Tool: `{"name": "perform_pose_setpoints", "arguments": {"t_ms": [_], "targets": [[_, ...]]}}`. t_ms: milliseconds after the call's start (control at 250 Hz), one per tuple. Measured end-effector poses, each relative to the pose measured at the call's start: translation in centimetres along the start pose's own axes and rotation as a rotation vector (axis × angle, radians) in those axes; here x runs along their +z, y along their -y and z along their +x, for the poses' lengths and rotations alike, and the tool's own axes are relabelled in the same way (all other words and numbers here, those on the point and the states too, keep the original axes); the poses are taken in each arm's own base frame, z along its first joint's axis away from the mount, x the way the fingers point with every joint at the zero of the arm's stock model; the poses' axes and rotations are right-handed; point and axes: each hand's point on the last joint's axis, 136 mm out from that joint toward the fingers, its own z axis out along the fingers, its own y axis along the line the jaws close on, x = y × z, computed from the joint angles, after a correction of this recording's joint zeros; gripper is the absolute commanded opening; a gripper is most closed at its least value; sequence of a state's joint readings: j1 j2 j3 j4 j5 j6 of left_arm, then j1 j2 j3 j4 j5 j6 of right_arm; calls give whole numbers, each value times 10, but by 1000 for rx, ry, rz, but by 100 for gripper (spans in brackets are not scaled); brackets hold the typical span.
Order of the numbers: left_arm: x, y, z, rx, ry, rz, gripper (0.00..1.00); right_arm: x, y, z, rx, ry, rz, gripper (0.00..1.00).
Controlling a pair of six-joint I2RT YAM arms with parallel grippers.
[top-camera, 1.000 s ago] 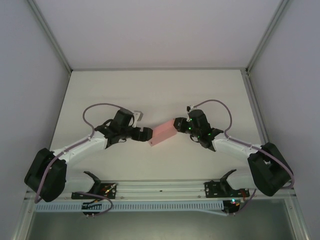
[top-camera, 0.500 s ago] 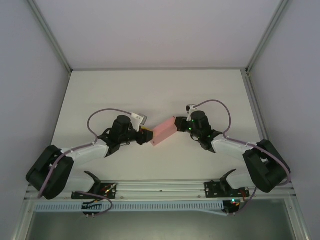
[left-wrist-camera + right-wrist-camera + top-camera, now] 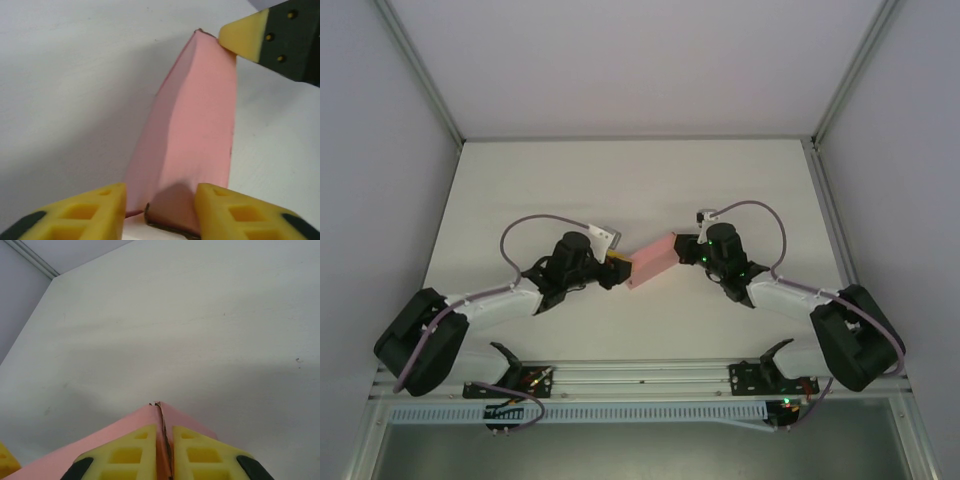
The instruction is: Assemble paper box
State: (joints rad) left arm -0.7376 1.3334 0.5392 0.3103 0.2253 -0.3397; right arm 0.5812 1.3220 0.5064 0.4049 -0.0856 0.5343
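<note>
Left pincer (image 3: 617,271), right pincer (image 3: 684,251), both clamped on one paper box (image 3: 652,262)

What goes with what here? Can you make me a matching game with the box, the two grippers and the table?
Things:
1. paper box
2. left gripper
3. right gripper
4. table

Descriptions:
A. white
B. pink
C. yellow fingers almost together, pinching a thin edge of the box
D. yellow fingers further apart, one on each side of the box's end

Right pairs: 1-B, 2-D, 3-C, 4-A
</note>
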Motion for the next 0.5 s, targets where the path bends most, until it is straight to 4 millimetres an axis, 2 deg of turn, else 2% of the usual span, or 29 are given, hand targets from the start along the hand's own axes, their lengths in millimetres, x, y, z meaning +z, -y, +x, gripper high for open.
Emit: {"name": "perform_pose_setpoints", "arguments": {"t_ms": [32,92,140,212,240,264,272,371,499], "targets": [[0,-1,-2,1,-5,-12,52,0,0,0,2,-11,7,23],[0,-4,-5,-1,-26,-44,58,0,0,-1,11,-34,25,27],[0,-6,-8,3,-43,-69,70,0,-1,-2,22,-56,37,31],[-1,-12,-11,-1,-78,-116,75,0,-1,-2,33,-90,56,38],[-1,-13,-13,3,-84,-133,83,1,-2,-2,38,-102,64,38],[-2,-15,-14,2,-94,-152,97,0,-3,-3,38,-114,69,38],[-2,-16,-15,8,-96,-155,99,0,-4,-3,37,-116,71,38],[-6,-20,-28,9,-109,-214,100,-1,-10,-2,40,-161,77,41],[-14,-20,-59,19,-65,-261,100,-3,-17,-8,41,-181,79,58]]}}
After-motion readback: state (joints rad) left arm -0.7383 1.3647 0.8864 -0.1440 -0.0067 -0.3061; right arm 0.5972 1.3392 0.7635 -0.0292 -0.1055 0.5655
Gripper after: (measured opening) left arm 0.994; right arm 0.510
